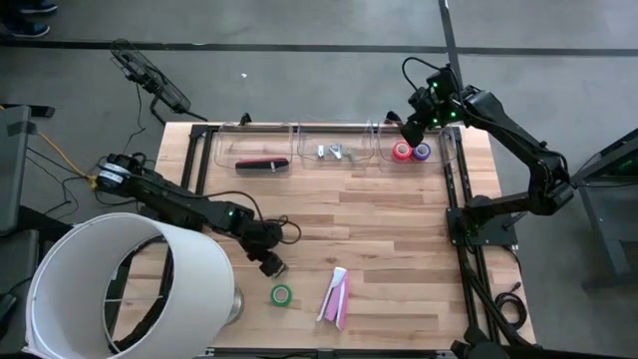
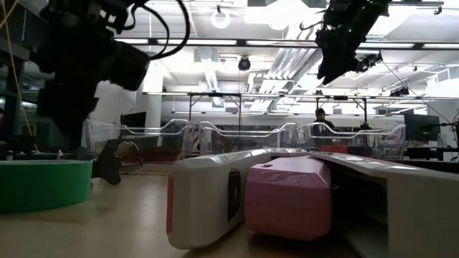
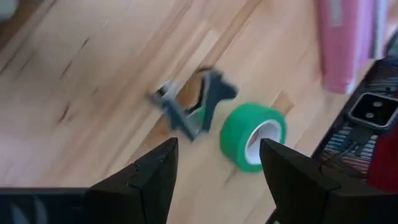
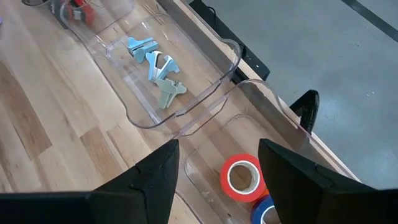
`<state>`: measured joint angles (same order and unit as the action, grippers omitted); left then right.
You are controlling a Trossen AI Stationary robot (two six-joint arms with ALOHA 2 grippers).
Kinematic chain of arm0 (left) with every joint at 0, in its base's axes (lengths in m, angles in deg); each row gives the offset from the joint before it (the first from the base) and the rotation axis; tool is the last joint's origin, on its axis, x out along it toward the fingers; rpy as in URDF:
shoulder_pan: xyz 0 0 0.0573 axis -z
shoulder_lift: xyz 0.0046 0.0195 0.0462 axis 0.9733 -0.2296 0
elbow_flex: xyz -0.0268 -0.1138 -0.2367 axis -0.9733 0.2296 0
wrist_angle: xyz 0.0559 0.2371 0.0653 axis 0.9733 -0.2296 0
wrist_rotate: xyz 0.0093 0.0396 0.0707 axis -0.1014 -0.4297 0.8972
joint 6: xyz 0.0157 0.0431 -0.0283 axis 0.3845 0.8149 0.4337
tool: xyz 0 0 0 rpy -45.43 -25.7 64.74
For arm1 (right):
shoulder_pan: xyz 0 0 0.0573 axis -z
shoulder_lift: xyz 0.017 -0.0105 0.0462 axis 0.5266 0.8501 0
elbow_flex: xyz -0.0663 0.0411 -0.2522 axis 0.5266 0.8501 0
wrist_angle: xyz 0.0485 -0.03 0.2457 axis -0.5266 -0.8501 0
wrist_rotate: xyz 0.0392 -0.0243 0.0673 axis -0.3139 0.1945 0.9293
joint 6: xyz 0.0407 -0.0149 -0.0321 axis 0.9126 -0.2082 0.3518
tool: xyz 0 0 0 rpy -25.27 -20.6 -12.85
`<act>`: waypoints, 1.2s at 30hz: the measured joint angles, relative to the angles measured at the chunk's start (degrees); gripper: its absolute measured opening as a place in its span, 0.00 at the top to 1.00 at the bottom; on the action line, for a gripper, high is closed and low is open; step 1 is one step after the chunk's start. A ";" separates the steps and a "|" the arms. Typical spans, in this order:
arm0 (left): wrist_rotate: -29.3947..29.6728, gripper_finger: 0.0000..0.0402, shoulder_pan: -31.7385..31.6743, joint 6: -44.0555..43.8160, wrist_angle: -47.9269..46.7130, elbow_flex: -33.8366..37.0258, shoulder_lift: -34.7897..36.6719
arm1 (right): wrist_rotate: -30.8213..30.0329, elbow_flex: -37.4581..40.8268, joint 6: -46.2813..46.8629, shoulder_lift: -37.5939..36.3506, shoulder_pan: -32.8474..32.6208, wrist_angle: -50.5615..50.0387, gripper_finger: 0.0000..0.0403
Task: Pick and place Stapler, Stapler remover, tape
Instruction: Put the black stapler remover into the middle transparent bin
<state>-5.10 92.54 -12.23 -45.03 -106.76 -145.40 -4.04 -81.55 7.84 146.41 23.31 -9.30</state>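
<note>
A dark staple remover point(image 3: 193, 106) lies on the wood table beside a green tape roll point(image 3: 252, 135), which lies flat. My left gripper point(image 3: 217, 168) hovers open just above and short of both, touching nothing; in the high view it is left gripper point(image 1: 271, 264), next to the green tape point(image 1: 281, 294). A pink and white stapler point(image 1: 336, 296) lies to the right of the tape. My right gripper point(image 4: 217, 180) hangs open over the far right tray, above a red tape roll point(image 4: 242, 177) and a blue-purple one point(image 4: 267, 211).
Three clear trays line the far edge: the left point(image 1: 224, 160) holds a black and red stapler point(image 1: 262, 165), the middle point(image 4: 186, 109) pale staple removers point(image 4: 155, 68), the right point(image 1: 449, 150) the tape rolls. A big white cylinder point(image 1: 120, 289) stands at the near left corner.
</note>
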 joint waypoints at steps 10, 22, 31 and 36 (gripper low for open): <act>6.29 0.45 -0.02 4.65 1.50 -0.02 0.04 | 0.15 0.00 0.00 0.00 -0.02 -0.28 0.48; 8.26 0.24 3.87 3.22 0.07 -0.02 0.04 | 0.10 0.00 0.02 0.00 -0.02 -0.44 0.48; 18.38 0.21 9.48 -5.02 -1.20 -0.02 -0.62 | 0.09 0.00 0.24 0.00 -0.02 -0.46 0.48; 19.23 0.21 11.61 -5.86 -1.13 -0.04 -4.40 | 0.06 0.00 0.24 0.00 -0.02 -0.46 0.48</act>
<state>14.12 104.16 -18.09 -46.17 -106.80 -149.79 -3.98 -81.55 8.08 146.41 23.29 -9.76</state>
